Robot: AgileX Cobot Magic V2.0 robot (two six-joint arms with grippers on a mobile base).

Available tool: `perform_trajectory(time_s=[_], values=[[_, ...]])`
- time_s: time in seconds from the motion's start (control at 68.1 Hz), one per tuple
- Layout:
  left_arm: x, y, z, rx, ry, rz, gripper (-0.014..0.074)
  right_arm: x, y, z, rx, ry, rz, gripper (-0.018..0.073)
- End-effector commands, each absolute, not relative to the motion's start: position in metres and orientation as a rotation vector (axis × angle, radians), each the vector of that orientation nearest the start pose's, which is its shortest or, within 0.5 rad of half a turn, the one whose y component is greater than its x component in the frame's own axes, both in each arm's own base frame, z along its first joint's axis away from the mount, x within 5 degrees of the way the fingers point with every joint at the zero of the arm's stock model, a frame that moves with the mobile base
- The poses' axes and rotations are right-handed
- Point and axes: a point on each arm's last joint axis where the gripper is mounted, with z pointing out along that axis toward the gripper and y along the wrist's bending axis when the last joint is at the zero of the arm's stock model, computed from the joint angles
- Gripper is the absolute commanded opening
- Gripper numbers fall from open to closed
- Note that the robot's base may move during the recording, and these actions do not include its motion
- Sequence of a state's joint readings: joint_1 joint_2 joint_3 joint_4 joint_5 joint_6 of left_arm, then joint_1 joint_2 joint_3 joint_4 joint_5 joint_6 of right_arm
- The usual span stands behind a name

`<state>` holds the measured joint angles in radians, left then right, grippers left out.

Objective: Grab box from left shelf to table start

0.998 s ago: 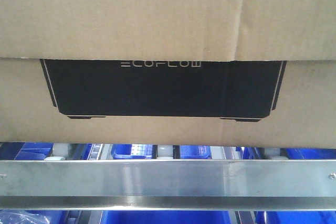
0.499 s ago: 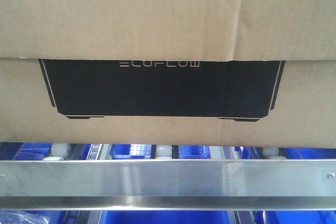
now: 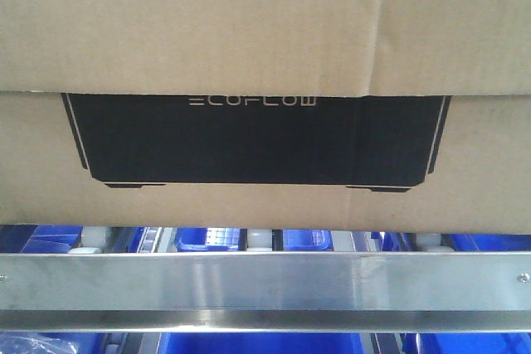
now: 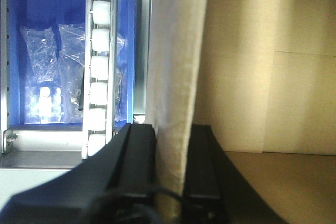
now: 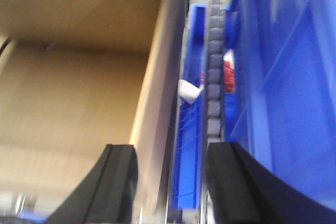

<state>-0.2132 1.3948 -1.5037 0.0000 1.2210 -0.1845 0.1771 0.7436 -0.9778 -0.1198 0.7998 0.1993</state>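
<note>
The box [image 3: 265, 31], a big brown carton with a black ECOFLOW panel [image 3: 257, 143], fills the front view and rests on the left shelf just behind its silver front rail [image 3: 265, 283]. In the left wrist view my left gripper [image 4: 169, 129] is shut on the box's upright cardboard wall [image 4: 176, 56], one black finger on each face. In the right wrist view my right gripper [image 5: 171, 150] is open and straddles the box's other wall [image 5: 155, 93]; one finger sits inside the carton and the other outside by the roller track [image 5: 214, 77]. The table is out of view.
White rollers [image 3: 259, 240] show between the box's underside and the rail. Blue plastic bins [image 3: 265, 344] sit on the level below. Beside the left gripper run a roller strip [image 4: 100, 66] and a blue bin [image 4: 47, 24] holding clear bags. A blue bin [image 5: 283, 77] flanks the right gripper.
Almost nothing differs in the front view; the box's black panel sits a few pixels further left than one second ago.
</note>
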Motion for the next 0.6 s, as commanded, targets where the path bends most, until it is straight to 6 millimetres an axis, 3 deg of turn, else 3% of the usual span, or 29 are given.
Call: perform_trajectory(time_s=[0.0,0.293,0.587], values=[[0.266,-0.061,0.421,0.019,2.493,-0.209,-0.0099,0.146,0.019,0.424,-0.016,1.957,0.098,0.0436],[0.266,-0.061,0.421,0.019,2.493,-0.209,-0.0099,0.198,0.028,0.426,0.068,2.125,0.118,0.0436],[0.266,-0.061,0.421,0.019,2.493,-0.209,-0.0099,0.235,0.034,0.416,0.084,2.304,0.071,0.0434]])
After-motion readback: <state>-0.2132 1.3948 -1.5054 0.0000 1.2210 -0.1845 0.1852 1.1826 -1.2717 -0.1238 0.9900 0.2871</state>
